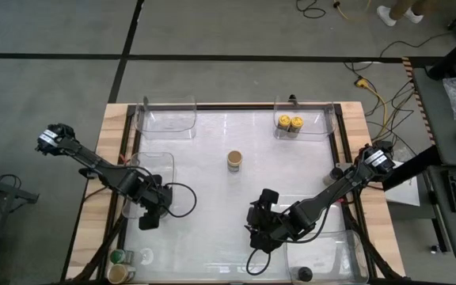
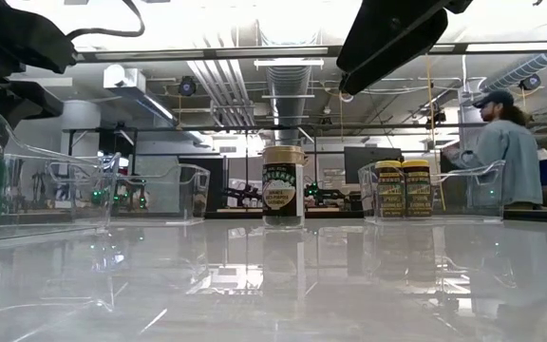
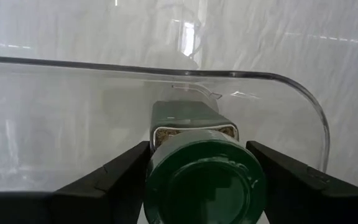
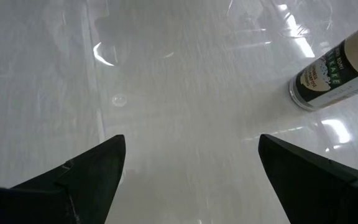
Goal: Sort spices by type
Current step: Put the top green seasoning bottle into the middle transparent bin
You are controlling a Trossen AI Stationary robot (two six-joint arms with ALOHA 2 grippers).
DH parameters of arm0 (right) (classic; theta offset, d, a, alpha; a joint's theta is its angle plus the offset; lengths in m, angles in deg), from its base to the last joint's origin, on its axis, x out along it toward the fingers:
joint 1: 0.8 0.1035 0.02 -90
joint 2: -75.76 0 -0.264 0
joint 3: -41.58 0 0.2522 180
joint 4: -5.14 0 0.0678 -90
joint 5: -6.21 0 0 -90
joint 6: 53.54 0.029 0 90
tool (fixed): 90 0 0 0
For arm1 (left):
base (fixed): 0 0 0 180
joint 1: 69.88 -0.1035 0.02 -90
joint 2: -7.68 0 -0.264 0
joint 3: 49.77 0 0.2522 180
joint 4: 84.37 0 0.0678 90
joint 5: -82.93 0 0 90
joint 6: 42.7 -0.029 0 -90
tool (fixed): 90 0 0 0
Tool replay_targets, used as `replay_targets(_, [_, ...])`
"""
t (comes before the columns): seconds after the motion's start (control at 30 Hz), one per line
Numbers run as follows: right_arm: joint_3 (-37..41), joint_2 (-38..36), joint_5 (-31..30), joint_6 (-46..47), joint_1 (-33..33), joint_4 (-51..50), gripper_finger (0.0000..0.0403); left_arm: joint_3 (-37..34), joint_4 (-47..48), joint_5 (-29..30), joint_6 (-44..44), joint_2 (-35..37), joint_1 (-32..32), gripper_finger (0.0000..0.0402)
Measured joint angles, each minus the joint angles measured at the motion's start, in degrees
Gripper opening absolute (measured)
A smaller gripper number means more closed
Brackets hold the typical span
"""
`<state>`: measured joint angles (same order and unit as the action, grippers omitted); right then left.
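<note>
White table: left claw, at 8 o'clock over a clear bin, clamps a green-lidded jar; right claw, at 5 o'clock, spread apart, empty.

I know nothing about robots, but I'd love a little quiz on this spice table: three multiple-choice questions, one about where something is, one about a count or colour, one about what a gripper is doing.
1. Where does the tan-lidded jar stand?
A. Alone near the middle of the table
B. Inside the far right bin
C. In the right gripper

2. How many yellow-lidded jars sit in the far right bin?
A. One
B. Two
C. Four

3. What is the left gripper doing?
A. Hanging open with nothing in it
B. Clamped on a black-lidded jar
C. Clamped on the green-lidded jar

Answers:
1. A: the high view shows it standing by itself on the bare table, outside every bin.
2. B: two yellow lids sit side by side in that bin.
3. C: the left wrist view shows a green lid between the two dark fingers, at the rim of a clear bin. The right gripper is open and holds nothing.
</note>
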<state>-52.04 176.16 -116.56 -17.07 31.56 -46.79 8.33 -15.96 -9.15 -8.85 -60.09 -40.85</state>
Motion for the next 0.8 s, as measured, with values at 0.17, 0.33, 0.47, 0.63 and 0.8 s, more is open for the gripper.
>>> replay_targets(0.17, [0.0,0.0,0.0,0.0,0.0,0.0,0.0359,0.6,0.8,-0.5,0.2,0.0,0.0,0.0247])
replay_targets(0.33, [0.0,0.0,0.0,0.0,0.0,0.0,0.0359,3.9,2.4,-0.3,-0.3,0.1,0.0,0.0247])
replay_targets(0.47, [-0.1,0.0,0.0,0.0,0.0,0.0,0.0359,6.8,4.0,-0.1,-0.3,0.1,0.0,0.0247])
replay_targets(0.63, [-0.1,0.0,0.2,0.0,0.0,0.0,0.0359,10.0,7.1,1.1,-0.5,0.1,0.0,0.0247])
replay_targets(0.8, [-0.1,0.0,0.3,0.0,0.0,0.0,0.0359,12.0,10.8,3.0,-0.5,0.1,0.0,0.0247])
